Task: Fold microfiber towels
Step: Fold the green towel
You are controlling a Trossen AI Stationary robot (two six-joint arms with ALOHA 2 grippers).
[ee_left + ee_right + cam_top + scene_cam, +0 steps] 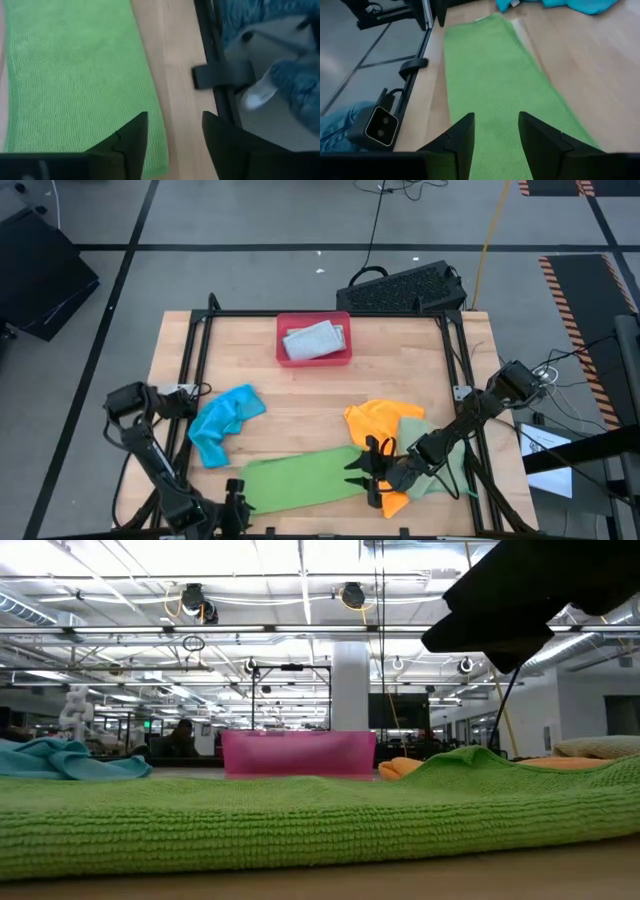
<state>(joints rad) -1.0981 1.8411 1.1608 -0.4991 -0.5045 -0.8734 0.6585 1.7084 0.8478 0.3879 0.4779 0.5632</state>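
So on the left side the left gripper (pixel 237 505) sits low at the near edge of the wooden table (pixel 300 395), fingers parted with nothing between them, right by the end of the bright green towel (pixel 300 478). That one's a long folded strip, nubby looped weave, lying flat. Just behind it is a crumpled blue towel (pixel 224 422). Farther back in the middle, a rigid pink tray (pixel 313 323) holds a folded grey towel (pixel 314 339). On the right, the right gripper (pixel 367 468) hovers over the strip's other end, jaws apart and empty, beside a bunched orange towel (pixel 378 420) and a paler green towel (pixel 445 463).
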